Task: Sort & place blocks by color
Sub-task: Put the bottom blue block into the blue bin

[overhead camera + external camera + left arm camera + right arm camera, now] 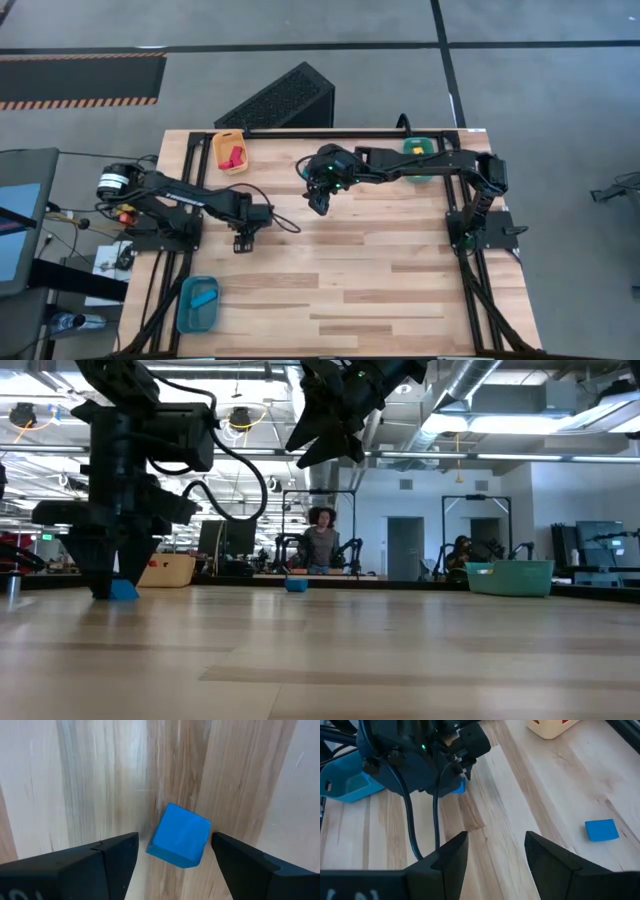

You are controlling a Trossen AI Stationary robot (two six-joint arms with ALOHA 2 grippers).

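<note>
A blue cube (179,836) sits on the wooden table (380,280) between the spread fingers of the left hand (172,857), which is lowered over it at the table's left-middle with neither finger yet touching. A second blue block (601,829) lies flat on the boards further toward the table's middle, below the right hand (495,847), which hangs raised above the table with its fingers apart and nothing in them.

Sorting looks well advanced: red blocks (235,155) already lie in the orange bin (229,136) at the back left, a blue piece (203,298) lies in the blue bin (183,312) at the front left, and the green bin (419,146) stands at the back right, partly hidden by the right arm, a yellow block visible inside. No other loose blocks show on the table, so the two blue pieces appear to be all that remains, both probably bound for the blue bin
</note>
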